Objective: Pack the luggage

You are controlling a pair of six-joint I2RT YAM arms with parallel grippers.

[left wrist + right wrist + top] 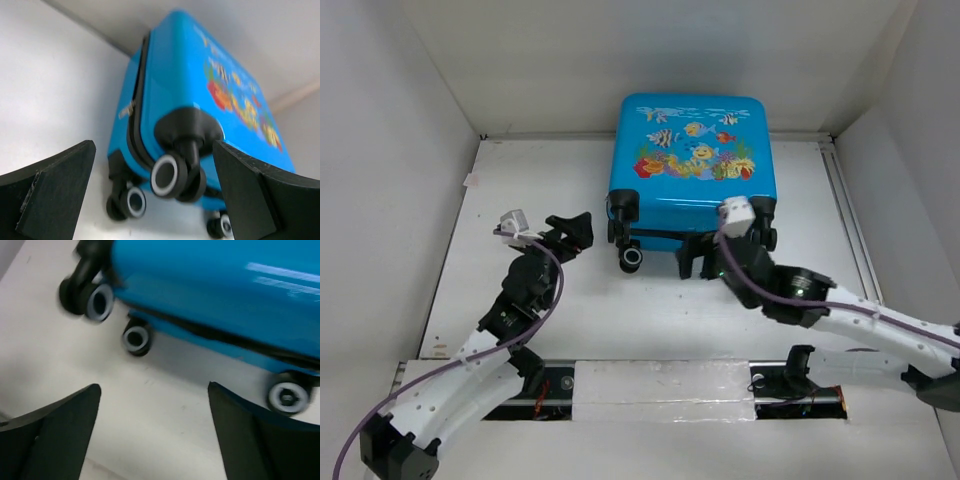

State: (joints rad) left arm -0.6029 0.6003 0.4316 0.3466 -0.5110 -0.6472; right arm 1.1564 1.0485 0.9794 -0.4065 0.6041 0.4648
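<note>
Left gripper (576, 234): I see jaws spread wide, empty, suitcase off at its 2 o'clock | suitcase (695, 150): shut, flat, print up, far-centre of table (520, 320), long axis 12-to-6, wheels (632, 257) toward 6 | right gripper (155, 400): jaws apart, empty, suitcase close at 12; nearer arm, I judge.

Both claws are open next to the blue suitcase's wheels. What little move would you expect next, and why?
Probably the left gripper should ease forward to the dark seam above the nearest wheel, to start opening the luggage. The luggage lies flat and shut, print up. The left gripper is open, empty and facing that corner, and the right gripper is open and empty too.
</note>
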